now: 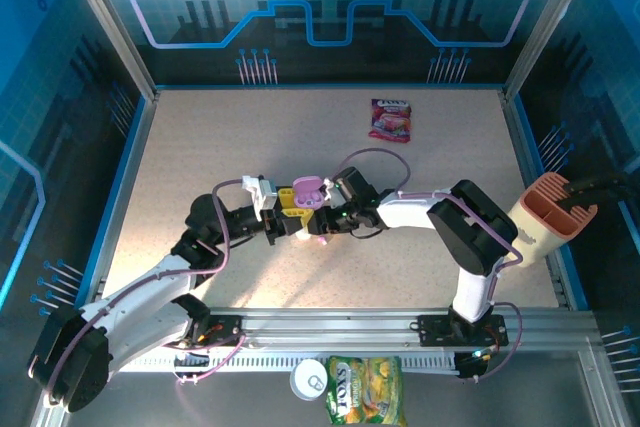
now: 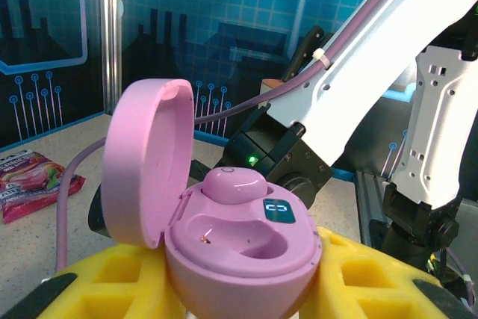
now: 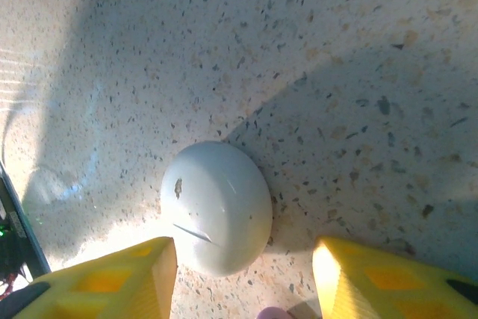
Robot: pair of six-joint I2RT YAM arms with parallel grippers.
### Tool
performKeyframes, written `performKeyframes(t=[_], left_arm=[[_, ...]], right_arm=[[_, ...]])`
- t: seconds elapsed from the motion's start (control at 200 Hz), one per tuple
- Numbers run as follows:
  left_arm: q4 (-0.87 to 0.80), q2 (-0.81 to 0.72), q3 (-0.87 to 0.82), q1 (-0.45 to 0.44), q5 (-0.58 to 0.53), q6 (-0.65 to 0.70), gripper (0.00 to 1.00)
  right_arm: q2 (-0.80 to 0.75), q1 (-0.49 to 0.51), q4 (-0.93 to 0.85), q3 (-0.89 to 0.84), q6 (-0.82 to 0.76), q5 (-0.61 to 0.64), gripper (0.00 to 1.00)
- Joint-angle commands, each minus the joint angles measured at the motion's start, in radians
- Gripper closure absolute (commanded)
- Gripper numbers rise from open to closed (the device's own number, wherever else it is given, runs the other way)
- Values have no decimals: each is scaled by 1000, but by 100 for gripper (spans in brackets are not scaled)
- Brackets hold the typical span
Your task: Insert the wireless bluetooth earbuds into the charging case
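Observation:
My left gripper [image 2: 243,283] is shut on a pink charging case [image 2: 246,248], its yellow fingers [image 2: 97,285] pressed against both sides. The lid [image 2: 146,158] stands open to the left. One pink earbud [image 2: 233,184] sits in the far socket, and the near socket is empty. From above, the case [image 1: 308,190] is held over the table's middle by the left gripper [image 1: 292,205]. My right gripper [image 3: 243,250] is open and points down over a pale, pebble-shaped closed case [image 3: 216,207] lying on the table between its fingers. A small pink object [image 3: 273,313] peeks in at the bottom edge; I cannot tell what it is.
A pink snack bag [image 1: 390,119] lies at the far side of the table. A green-yellow bag [image 1: 365,390] and a can [image 1: 310,379] sit beyond the near rail. A tan holder [image 1: 555,212] stands at the right edge. The right arm [image 2: 358,72] looms just behind the pink case.

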Motion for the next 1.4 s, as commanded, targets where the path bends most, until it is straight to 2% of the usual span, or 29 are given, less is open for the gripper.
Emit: performKeyframes(t=[0.0,0.35,0.605,0.97,1.396], left_arm=[[22,5,-5,6,-4,1,69],[38,19,-6,5,-1,-9,69],[41,25,-7,5,0,-11,69],[48,29,-9,5,1,-12,69],[67,41,-9,6,5,-20,69]], right_arm=[[-25,22,-69,-31,-22,-36,51],[-77,34,-110,-35,-45,-29,55],[-66,39,-132,-35,-56,-17,64],[-41,49,-180,-34,-100,1,64],[-53,65,-242,-25,-148,31,74]])
